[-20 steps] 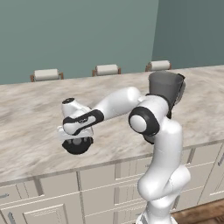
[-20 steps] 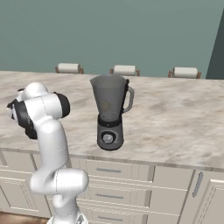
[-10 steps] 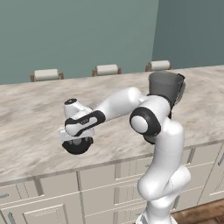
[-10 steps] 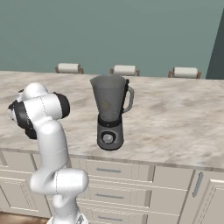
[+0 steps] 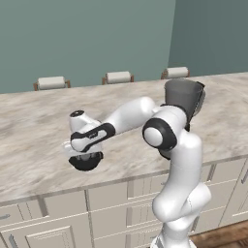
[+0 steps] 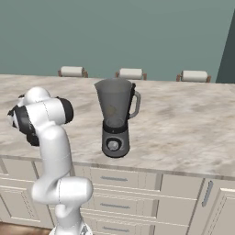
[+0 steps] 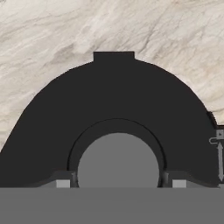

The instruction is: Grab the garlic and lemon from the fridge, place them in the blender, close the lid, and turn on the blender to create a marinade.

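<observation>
The black round lid [image 5: 86, 162] lies flat on the marble counter near its front edge. In the hand view the lid [image 7: 113, 100] is very close, its small tab pointing up and its grey centre cap [image 7: 118, 162] low in the middle. My gripper [image 5: 85, 155] points straight down onto it. It is open, with one fingertip [image 7: 62, 183] on each side of the cap. The blender [image 6: 114, 120] stands to the right with its smoky jar [image 5: 183, 97] uncovered and its knob facing front. Something yellowish shows faintly through the jar; the fridge is out of view.
Three chair backs [image 6: 131, 73] line the far side of the marble counter [image 6: 183, 124]. Cream drawers [image 5: 63, 213] run below the front edge. My own arm crosses in front of the blender in the left base view.
The hand has shifted only slightly above the lid; the lid and blender stay where they were.
</observation>
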